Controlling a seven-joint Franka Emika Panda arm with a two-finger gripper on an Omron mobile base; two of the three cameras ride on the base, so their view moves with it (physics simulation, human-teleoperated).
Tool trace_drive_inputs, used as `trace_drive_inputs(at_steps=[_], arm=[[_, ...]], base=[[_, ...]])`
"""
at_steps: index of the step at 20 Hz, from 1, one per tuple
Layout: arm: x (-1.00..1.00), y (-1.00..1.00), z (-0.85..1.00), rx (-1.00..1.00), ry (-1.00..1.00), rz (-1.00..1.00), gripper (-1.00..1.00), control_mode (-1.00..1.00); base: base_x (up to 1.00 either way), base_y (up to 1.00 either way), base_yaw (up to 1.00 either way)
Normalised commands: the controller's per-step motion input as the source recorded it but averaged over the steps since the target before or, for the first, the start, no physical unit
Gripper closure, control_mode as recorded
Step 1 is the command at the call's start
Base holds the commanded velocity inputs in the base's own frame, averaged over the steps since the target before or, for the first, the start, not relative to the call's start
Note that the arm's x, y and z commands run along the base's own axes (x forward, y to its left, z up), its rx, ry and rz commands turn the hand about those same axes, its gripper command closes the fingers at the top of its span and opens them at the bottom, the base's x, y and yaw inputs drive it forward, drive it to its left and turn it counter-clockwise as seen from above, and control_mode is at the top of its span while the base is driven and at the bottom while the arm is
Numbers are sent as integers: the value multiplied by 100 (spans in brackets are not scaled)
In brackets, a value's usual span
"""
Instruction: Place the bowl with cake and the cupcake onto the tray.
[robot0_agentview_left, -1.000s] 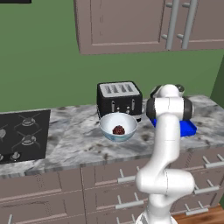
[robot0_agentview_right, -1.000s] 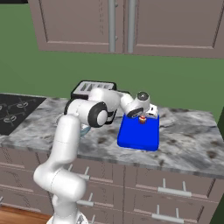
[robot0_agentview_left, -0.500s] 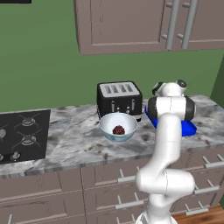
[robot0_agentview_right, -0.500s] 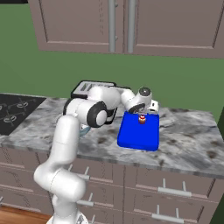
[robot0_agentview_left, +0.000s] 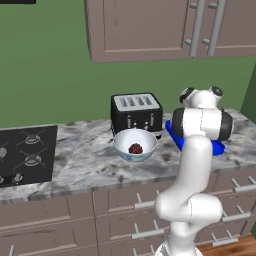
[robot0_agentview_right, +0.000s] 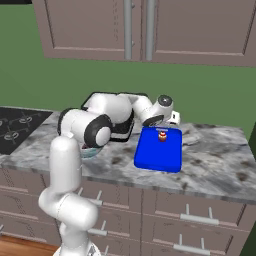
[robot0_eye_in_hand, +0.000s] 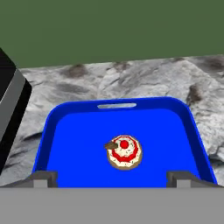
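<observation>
The cupcake (robot0_eye_in_hand: 124, 152), brown base and pale frosting with red icing, stands upright on the bright blue tray (robot0_eye_in_hand: 74, 140), free of the fingers. Just above and behind it my gripper (robot0_eye_in_hand: 113, 179) is open, one fingertip (robot0_eye_in_hand: 43, 178) far to each side. From the right base view, the cupcake (robot0_agentview_right: 162, 135) sits at the far end of the tray (robot0_agentview_right: 157, 155), with the gripper (robot0_agentview_right: 170, 121) hovering over it. The pale bowl (robot0_agentview_left: 135, 144) with the dark cake lump (robot0_agentview_left: 135, 148) rests on the counter in front of the toaster, left of the tray (robot0_agentview_left: 218, 147).
A black toaster (robot0_agentview_left: 136, 114) stands at the back of the marble counter, close to the tray's left side. A stovetop (robot0_agentview_left: 25, 155) lies at the far left. Wall cabinets (robot0_agentview_left: 170, 27) hang above. The arm's elbow (robot0_agentview_right: 95, 131) hides most of the bowl in the right base view.
The jaws have spread wide and let go of the cupcake, which now stands on the tray. The hand has lifted a little above it.
</observation>
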Motion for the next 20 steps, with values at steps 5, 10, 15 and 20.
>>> trace_drive_inputs(at_steps=[5,10,15,20], arm=[[-71,55,14,6,0,5,-100,-100],[-72,51,17,5,0,6,-100,-100],[-57,46,27,5,0,4,-100,-100],[-23,53,6,10,3,5,-100,-100]], base=[[0,0,0],[0,0,0],[0,0,0],[0,0,0]])
